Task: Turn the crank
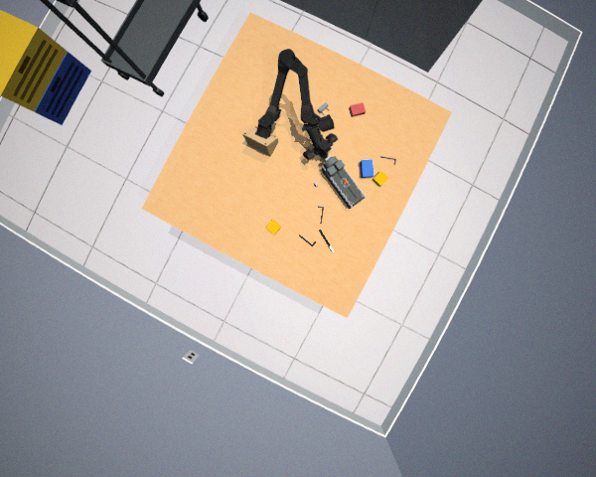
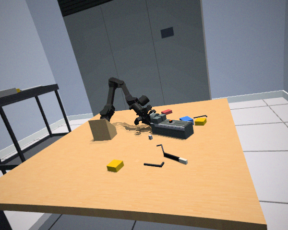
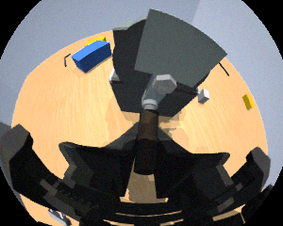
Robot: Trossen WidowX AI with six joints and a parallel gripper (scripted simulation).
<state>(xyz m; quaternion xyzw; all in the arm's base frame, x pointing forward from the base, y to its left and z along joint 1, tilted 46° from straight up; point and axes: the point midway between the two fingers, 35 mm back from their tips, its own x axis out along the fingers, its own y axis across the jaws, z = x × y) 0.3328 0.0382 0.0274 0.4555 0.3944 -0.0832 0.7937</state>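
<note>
The black gripper (image 3: pixel 143 166) has its fingers clamped on the dark cylindrical crank handle (image 3: pixel 145 138) of the grey slide machine (image 2: pixel 171 128); over-cranking could carry the small red pointer (image 2: pixel 170 120) beyond zero.

Red block (image 2: pixel 166 111), blue block (image 2: pixel 186 119), yellow blocks (image 2: pixel 115 165) and hex keys (image 2: pixel 154 164) lie scattered.

I see matt dark handle (image 3: pixel 145 138) between jaws, pale metal-look hub (image 3: pixel 159 86) ahead; matt grey machine (image 2: pixel 171 127); smooth wood-grain table (image 2: pixel 129 188) beneath.
</note>
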